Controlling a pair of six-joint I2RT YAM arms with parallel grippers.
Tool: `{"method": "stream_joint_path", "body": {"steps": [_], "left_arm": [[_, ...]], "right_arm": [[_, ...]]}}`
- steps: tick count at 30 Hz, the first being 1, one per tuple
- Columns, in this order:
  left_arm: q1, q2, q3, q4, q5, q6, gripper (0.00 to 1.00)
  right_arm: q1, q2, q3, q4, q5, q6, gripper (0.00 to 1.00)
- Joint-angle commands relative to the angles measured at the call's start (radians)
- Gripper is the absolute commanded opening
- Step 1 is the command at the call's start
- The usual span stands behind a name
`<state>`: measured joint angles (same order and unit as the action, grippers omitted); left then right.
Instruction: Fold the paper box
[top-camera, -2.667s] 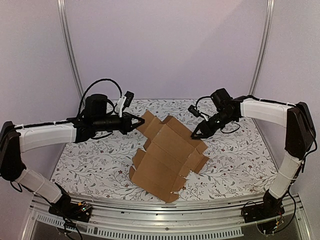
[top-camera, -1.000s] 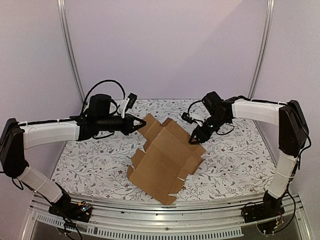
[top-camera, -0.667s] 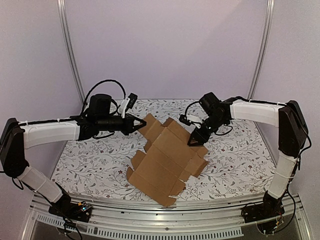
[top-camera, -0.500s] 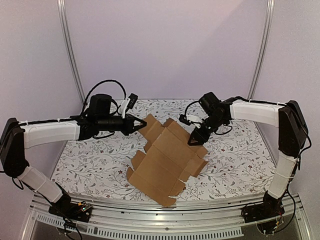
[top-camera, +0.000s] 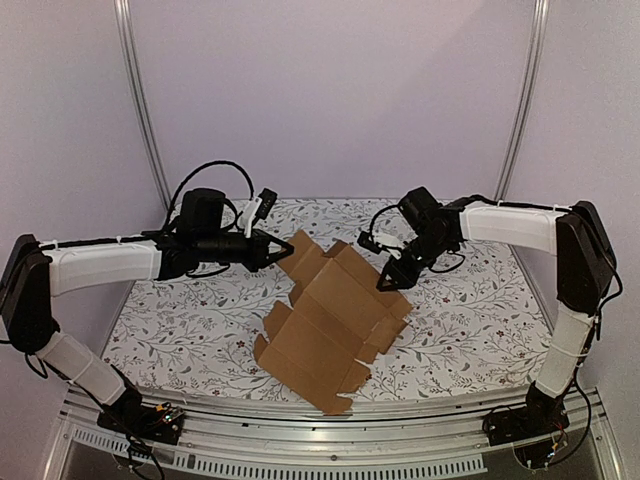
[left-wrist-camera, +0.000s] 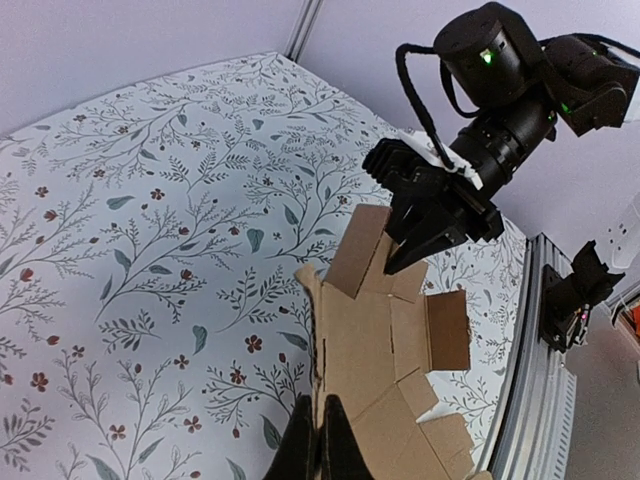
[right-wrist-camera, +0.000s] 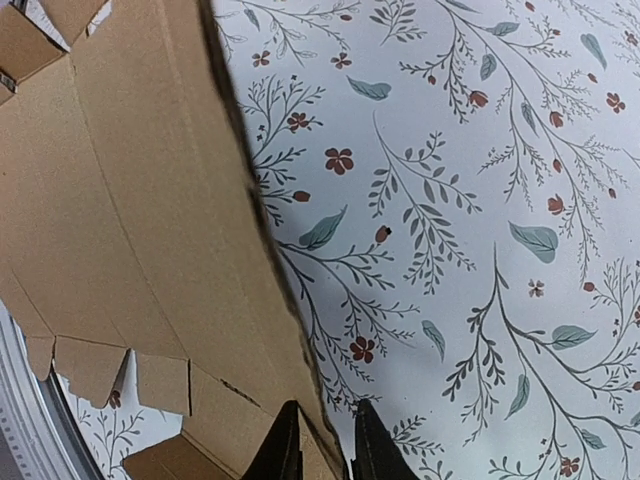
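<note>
Left gripper (top-camera: 283, 250): closed on a corner flap of the box (top-camera: 335, 318).
Left fingers (left-wrist-camera: 300, 455): pressed together with no gap showing. The cardboard edge is pinched at their tips, and the sheet runs away from them towards the other arm.
Right gripper (top-camera: 385, 283): tips down at the far-right edge of the box, opposite the left fingers.
Right fingers (right-wrist-camera: 283, 447): a narrow gap, wider than the sheet. They straddle the box's edge, one finger over the cardboard side and one over the table side. Whether either pad touches the sheet cannot be told.
Box: an unfolded, creased brown sheet with its flaps spread, lying between the two sets of fingers. Its upper edge is raised at the fingertips, and the rest slopes down and away from them towards the arm bases. The lowest corner is down at the table (top-camera: 180, 320).
Table: floral cloth, visible just beyond the right fingers and beside the left ones.
</note>
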<state>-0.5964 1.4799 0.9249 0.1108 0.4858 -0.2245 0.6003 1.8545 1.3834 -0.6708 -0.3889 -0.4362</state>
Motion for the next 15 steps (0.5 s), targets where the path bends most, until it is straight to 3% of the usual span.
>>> {"method": "stream_joint_path", "body": {"steps": [1, 9, 15], "left_arm": [[-0.008, 0.009, 0.011, 0.001, -0.006, 0.008, 0.00], [-0.008, -0.001, -0.005, 0.011, -0.049, -0.005, 0.00], [-0.007, -0.020, -0.008, -0.019, -0.092, -0.008, 0.05]], "right_arm": [[0.001, -0.023, -0.028, 0.000, -0.054, 0.028, 0.15], [0.002, -0.055, -0.036, 0.004, -0.075, 0.049, 0.00], [0.002, -0.085, -0.043, 0.005, -0.072, 0.071, 0.00]]}}
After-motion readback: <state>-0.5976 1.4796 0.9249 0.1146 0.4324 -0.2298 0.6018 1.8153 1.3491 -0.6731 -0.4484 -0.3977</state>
